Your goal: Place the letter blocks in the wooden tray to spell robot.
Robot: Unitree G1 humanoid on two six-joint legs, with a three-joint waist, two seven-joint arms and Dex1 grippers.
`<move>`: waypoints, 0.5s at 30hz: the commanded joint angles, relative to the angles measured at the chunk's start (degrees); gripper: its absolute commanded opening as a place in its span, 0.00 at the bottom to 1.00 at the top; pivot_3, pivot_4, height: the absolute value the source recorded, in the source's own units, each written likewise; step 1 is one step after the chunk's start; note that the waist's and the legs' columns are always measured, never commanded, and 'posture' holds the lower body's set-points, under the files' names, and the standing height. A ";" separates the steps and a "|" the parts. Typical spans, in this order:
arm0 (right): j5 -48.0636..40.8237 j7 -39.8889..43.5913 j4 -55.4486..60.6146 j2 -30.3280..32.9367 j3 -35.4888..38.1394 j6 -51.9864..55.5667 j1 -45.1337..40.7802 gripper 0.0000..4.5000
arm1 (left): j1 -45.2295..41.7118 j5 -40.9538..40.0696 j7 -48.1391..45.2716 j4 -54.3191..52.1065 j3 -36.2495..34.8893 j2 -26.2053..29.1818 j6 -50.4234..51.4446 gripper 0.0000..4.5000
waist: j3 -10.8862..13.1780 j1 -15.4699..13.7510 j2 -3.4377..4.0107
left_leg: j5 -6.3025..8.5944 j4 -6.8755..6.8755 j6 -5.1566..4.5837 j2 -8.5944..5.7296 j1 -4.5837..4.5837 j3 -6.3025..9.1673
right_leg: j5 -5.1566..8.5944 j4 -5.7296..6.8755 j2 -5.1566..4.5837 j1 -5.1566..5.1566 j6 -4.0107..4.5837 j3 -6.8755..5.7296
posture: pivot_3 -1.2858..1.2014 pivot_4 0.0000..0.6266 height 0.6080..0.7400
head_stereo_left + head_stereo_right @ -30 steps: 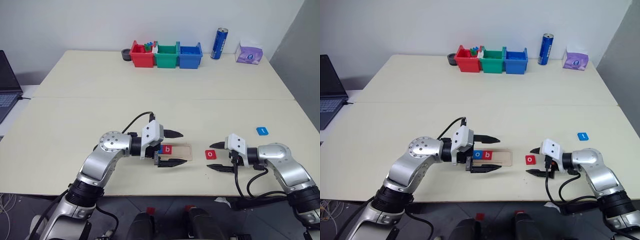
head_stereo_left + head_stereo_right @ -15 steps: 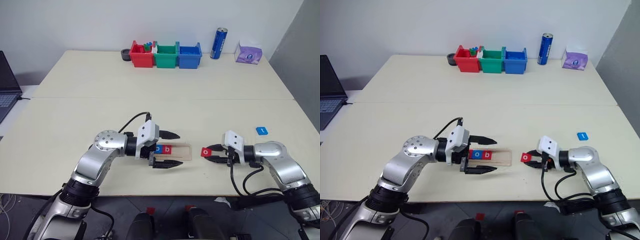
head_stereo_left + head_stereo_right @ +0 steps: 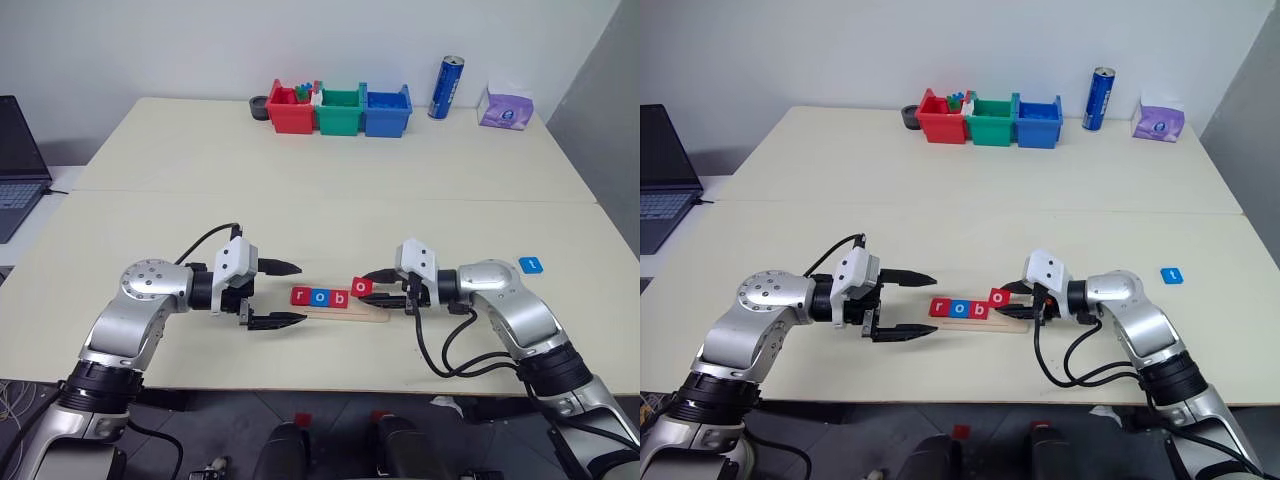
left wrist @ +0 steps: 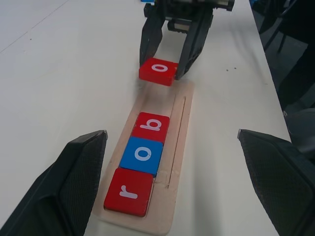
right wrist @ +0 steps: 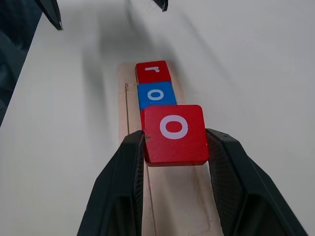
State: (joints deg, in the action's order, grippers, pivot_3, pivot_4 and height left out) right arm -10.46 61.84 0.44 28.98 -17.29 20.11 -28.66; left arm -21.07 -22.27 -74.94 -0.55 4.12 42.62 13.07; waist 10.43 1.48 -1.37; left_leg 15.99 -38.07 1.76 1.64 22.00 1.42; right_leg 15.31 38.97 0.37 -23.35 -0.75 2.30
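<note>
The fourth letter is on its way in: the right pincer [image 3: 1017,300] is clamped on a red "o" block [image 3: 999,297], one black finger on each side edge, and carries it tilted just above the right part of the wooden tray [image 3: 1012,322], which lies near the front edge of the bench [image 3: 940,190] between the two arms. In the tray three blocks already sit touching in a row from its left end: a red "r" [image 3: 939,307], a blue "o" [image 3: 959,309] and a red "b" [image 3: 979,311], so the word reads "rob" and the stretch of tray to the right of the "b" is bare. From the right wrist view the held block hides most of the "b", but it is already far enough right, so I judge it must level out and come down flat on the free wood beside the "b" before the fingers let go. The left pincer [image 3: 922,305] waits just off the tray's left end with its fingers apart and nothing between them, well placed to steady the tray if it slides. The last piece, a blue "t" block [image 3: 1170,275], lies alone on the bench well to the right and a bit farther back, and should be fetched after this one
</note>
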 commanded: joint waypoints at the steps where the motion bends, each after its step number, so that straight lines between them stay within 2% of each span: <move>1: 0.87 0.97 -0.11 -0.20 -0.92 -2.17 -1.81 0.32 | -0.38 -0.33 0.06 -0.79 -1.38 0.30 -0.97 1.00 | 0.00 0.11 0.00 | 0.00 0.00 0.00 -0.01 0.00 0.00 | 0.00 0.01 0.02 -0.01 0.00 -0.01 | 0.52 0.24 1.00; 15: 5.79 1.10 -6.33 -2.02 -4.32 -6.69 -4.08 0.32 | -0.75 0.19 0.47 -1.36 -0.49 -0.34 -1.53 1.00 | 0.00 0.21 0.00 | 0.00 0.02 0.00 0.04 -0.01 0.02 | 0.00 0.05 0.11 -0.05 0.02 -0.01 | 0.52 0.24 1.00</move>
State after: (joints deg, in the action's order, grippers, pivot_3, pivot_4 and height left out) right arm -5.24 62.69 -5.90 27.00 -21.67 14.96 -31.25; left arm -21.22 -22.12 -74.39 -0.40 4.22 42.14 12.48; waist 10.43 1.69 -1.37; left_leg 15.99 -38.05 1.76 1.68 22.00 1.44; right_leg 15.30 39.02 0.48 -23.40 -0.73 2.29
